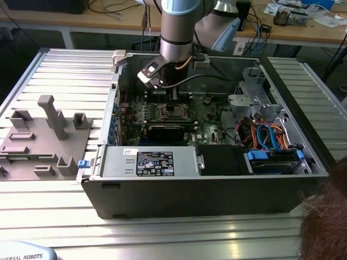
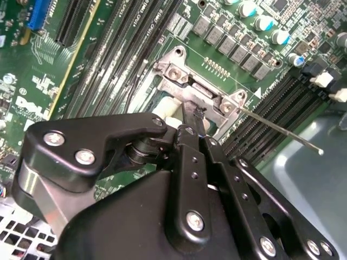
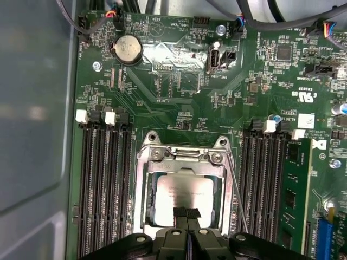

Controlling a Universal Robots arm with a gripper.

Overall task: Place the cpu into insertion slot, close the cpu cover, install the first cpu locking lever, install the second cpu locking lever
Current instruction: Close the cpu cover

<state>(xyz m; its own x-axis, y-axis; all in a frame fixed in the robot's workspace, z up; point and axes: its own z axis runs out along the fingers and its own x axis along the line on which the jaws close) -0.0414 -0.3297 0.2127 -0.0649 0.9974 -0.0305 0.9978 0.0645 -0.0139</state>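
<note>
The gripper [image 3: 187,212] was seen down inside the open computer case [image 1: 162,197], above the socket, with its fingers clenched together and nothing visibly held between them. The cpu [image 3: 181,189] was seated in the socket on the green board [image 3: 260,108], with the cpu cover [image 3: 145,189] laid flat around it as a frame. The fingertips were positioned over one edge of the cpu's metal top — whether touching or just above could not be told. A thin locking lever [image 3: 234,184] was noted just beside the socket — angled up off the board in the second wrist view [image 2: 282,131].
</note>
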